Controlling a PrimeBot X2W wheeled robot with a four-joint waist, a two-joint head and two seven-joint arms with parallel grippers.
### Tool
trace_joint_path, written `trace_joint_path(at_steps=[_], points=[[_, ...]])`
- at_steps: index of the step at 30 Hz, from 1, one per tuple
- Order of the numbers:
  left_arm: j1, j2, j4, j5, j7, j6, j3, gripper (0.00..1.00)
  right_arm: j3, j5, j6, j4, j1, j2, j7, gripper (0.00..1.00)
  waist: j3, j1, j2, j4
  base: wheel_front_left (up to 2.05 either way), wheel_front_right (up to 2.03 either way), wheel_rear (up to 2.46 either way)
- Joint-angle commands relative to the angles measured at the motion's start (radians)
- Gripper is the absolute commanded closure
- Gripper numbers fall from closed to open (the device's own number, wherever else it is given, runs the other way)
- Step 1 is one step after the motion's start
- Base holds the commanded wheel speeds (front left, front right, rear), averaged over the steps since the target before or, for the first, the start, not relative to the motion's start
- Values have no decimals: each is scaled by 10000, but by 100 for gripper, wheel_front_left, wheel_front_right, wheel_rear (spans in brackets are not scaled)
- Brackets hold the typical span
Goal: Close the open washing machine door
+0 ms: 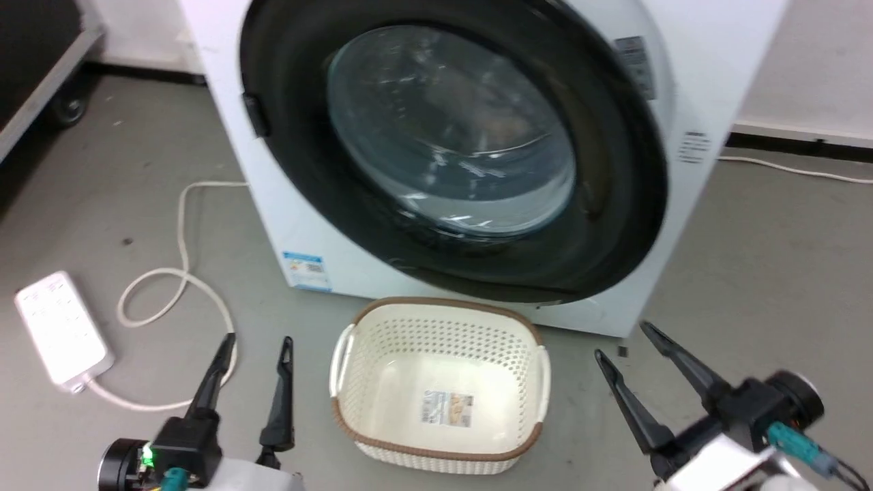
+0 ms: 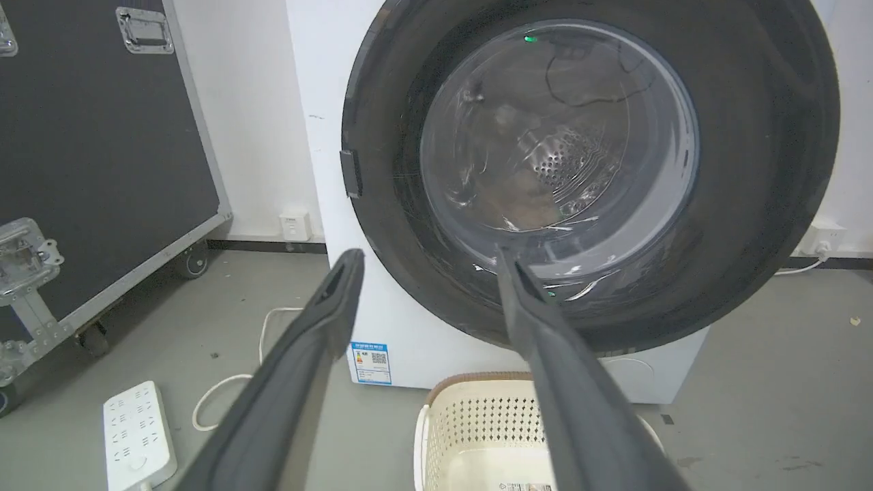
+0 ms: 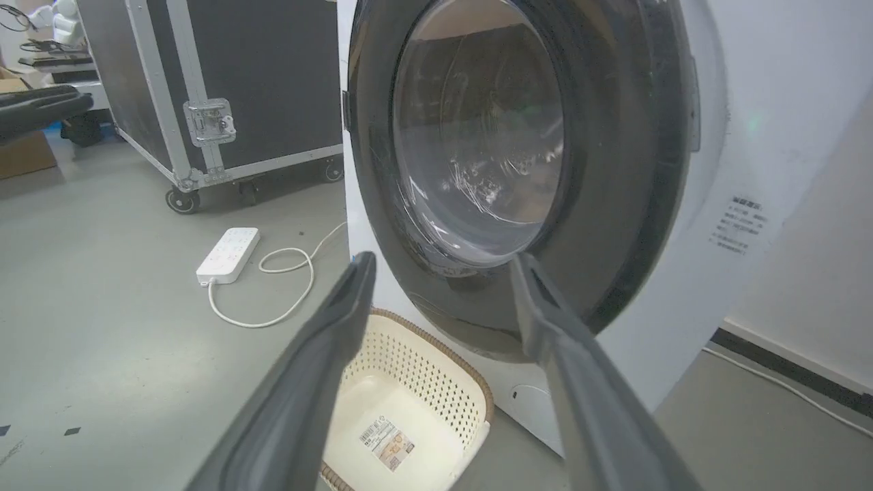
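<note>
The floor [image 1: 750, 273] is grey and smooth, and a pale wall [image 1: 805, 54] runs along its far edge. The washing machine [image 1: 273, 204] is a white box standing at that far edge, close to the wall. The washing machine door [image 1: 614, 170] is a big round black ring that covers most of the machine's front. It seems to stand partly open, swung out from the front, but the head view is blurry there, so I cannot be sure how far it is open. A clear glass bowl [image 1: 450, 129] sits in the middle of the door. Through it the left wrist view shows a shiny drum [image 2: 566, 164] with small holes. A little blue label [image 1: 303, 271] is stuck low on the machine's front.

A cream basket [image 1: 443, 301] full of holes, with a brown rim, sits on the floor just in front of the machine, below the door. A white power strip [image 1: 61, 327] lies near the floor's left edge, and its white cord [image 1: 181, 273] loops toward the machine. A black case on wheels [image 2: 102, 136] stands farther left, by the wall.

The left pincer [image 1: 259, 339] is low on the left of the basket. Its two dark fingers are spread apart and hold nothing. The right pincer [image 1: 619, 339] is on the right of the basket, near the machine's bottom corner. Its fingers are spread wide too, with nothing between them. Neither pincer touches the door.
</note>
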Motion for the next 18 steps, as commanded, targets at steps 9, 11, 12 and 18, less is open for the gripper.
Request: trace_joint_path(at_steps=[9,11,12,18], points=[[-424,-426,-172,479,-43,145,-244,0,736,1242,8,520,-2351,-1275,576,100,1305,1,-1,1035,0,0,0],[-584,-511,-183,482,-43,168,-324,0,959,1587,8,757,-3001,-1663,711,100,1601,1,-1,1201,0,0,0],[-662,-548,-193,476,-43,180,-366,0,1054,1805,8,903,-3324,-1848,783,100,1750,1,-1,1281,0,0,0],[-1092,-692,-242,391,-43,308,-602,0,1504,3020,8,1978,-5213,-2830,1027,100,2531,1,-1,1717,0,0,0]])
